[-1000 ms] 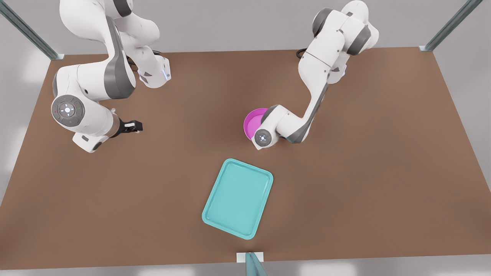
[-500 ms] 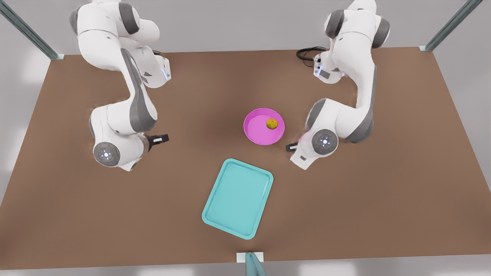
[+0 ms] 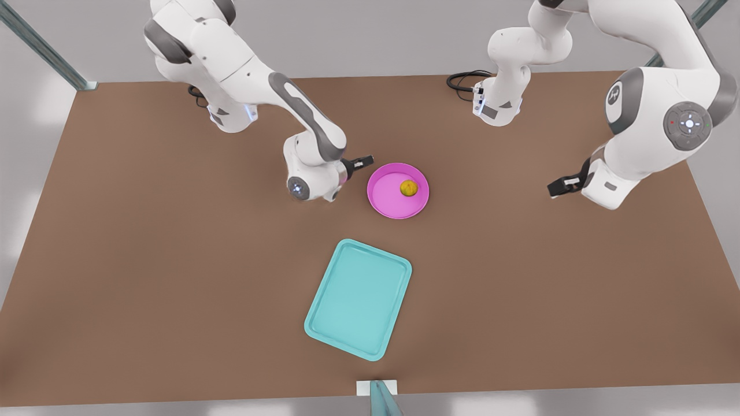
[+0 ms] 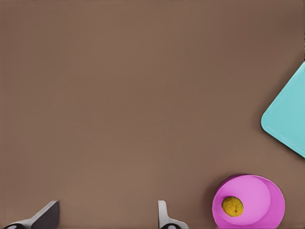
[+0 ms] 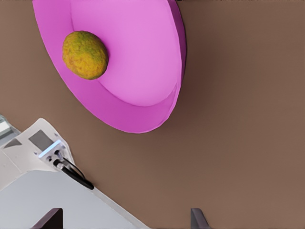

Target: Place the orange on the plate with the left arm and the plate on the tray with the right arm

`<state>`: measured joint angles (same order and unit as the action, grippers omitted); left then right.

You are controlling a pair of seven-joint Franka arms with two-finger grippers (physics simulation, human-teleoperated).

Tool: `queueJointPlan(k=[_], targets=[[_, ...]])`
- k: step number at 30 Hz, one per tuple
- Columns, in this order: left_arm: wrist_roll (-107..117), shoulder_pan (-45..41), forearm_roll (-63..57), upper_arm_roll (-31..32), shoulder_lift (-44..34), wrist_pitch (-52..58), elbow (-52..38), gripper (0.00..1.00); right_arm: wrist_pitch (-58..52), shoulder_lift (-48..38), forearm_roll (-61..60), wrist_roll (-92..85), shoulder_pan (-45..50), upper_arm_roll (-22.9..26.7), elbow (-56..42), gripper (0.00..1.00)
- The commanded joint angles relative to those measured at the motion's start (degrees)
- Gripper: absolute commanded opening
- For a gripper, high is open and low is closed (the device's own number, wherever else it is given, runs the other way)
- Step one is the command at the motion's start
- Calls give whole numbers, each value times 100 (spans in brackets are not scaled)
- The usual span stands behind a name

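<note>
The orange (image 3: 409, 187) (image 4: 232, 206) (image 5: 85, 55) lies on the pink plate (image 3: 387, 196) (image 4: 259, 195) (image 5: 138, 62), toward the rim on the front view's right. The plate rests on the brown table, apart from the teal tray (image 3: 358, 299) (image 4: 290, 119) nearer the front edge. My right gripper (image 3: 363, 161) (image 5: 124, 222) is open, just off the plate's rim on the front view's left, touching nothing. My left gripper (image 3: 562, 186) (image 4: 107, 222) is open and empty, raised well away at the front view's right.
The left arm's base (image 3: 497, 107) (image 5: 38, 191) with its looped black cable (image 3: 462, 81) stands behind the plate. The right arm's base (image 3: 231, 115) is at the back on the front view's left. A metal post (image 3: 381, 398) rises at the front edge.
The right arm has swung in from the front view's left to the plate's rim. The left arm has pulled back from the plate toward the front view's right. Orange, plate and tray have not moved.
</note>
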<state>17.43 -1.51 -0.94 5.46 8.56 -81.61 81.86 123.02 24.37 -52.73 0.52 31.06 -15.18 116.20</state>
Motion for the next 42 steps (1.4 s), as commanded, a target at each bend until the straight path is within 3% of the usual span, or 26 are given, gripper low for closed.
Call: queueJointPlan(k=[1, 5, 24, 26, 34, 36, 39, 42], targets=[[-1058, -24, -38, 17, -13, 48, -4, 100, 2560, 6, -88, -315, 216, -29, 87, 100], [-1066, -24, -38, 26, -21, 66, 5, 100, 3325, 225, -114, -280, 418, -38, 43, 100], [-1058, -33, -38, 35, -48, 198, 5, 100, 3070, 1087, -448, -166, 462, -38, -450, 100], [-1058, -33, -38, 35, -48, 198, 5, 100, 3009, 1087, -448, -184, 462, -38, -450, 78], [-1049, -33, -38, 52, -39, 198, 5, 100, 2903, 1289, -448, -184, 454, -38, -529, 66], [-1058, -33, -38, 79, -48, 198, 5, 100, 2877, 1298, -448, -175, 454, -38, -572, 56], [-1058, -33, -38, 79, -56, 224, -4, 100, 2868, 1307, -448, -183, 445, -38, -617, 33], [-1058, -33, -29, 87, -56, 224, -4, 100, 2789, 1298, -448, -184, 410, -29, -652, 24]])
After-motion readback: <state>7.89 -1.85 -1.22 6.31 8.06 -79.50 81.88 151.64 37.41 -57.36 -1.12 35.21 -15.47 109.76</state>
